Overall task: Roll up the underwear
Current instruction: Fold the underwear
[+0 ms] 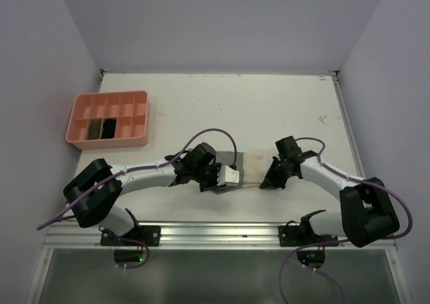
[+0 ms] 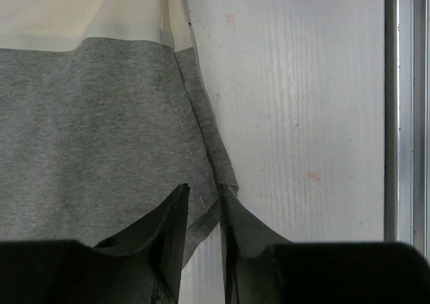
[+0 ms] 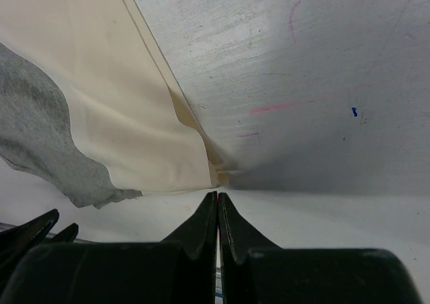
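- The underwear (image 1: 247, 167), one grey-and-cream piece, lay flat on the white table (image 1: 282, 109), lower middle of the overhead frame, right between the two arms.
- Left gripper (image 2: 203, 191) was at the seamed edge of the grey end. Its fingers were narrow and the hem ran up between them; it wasn't pinched, the fingertips in view and a little apart.
- Right gripper (image 3: 218, 196) was down at the cream end, jaws pressed together on nothing, tips just short of the cream corner.
- Pink tray (image 1: 111, 142) sat upper left, well apart from the cloth.
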`<action>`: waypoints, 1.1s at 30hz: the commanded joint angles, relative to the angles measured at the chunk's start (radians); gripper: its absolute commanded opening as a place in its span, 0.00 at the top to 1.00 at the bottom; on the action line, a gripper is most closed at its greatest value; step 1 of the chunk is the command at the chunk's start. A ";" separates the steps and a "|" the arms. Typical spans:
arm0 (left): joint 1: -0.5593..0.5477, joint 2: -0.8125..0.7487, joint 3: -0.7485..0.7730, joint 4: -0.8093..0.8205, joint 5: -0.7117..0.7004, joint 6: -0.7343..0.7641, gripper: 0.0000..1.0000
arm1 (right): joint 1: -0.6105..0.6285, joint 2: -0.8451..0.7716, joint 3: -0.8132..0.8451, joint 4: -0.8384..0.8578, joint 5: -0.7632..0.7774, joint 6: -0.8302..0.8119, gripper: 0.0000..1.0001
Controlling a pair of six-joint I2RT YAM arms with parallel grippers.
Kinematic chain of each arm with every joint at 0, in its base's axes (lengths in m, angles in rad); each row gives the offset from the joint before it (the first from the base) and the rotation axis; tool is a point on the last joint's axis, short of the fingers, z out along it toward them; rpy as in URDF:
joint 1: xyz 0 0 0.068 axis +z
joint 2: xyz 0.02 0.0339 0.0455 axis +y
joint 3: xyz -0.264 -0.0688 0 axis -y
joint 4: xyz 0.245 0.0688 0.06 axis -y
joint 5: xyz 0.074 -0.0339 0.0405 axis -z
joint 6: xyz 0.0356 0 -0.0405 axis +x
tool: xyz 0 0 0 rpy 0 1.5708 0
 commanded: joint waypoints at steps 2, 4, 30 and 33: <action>-0.006 -0.015 0.009 0.046 -0.024 -0.039 0.69 | 0.005 -0.033 0.004 -0.036 0.033 -0.002 0.96; -0.011 0.006 0.015 0.048 -0.033 -0.035 0.69 | 0.004 -0.035 0.007 -0.049 0.044 -0.003 0.96; -0.045 -0.062 -0.017 0.028 -0.074 -0.027 1.00 | 0.002 -0.085 0.002 -0.092 0.070 0.009 0.96; -0.045 -0.084 -0.022 0.002 -0.038 -0.021 1.00 | 0.002 -0.093 0.005 -0.101 0.072 0.004 0.96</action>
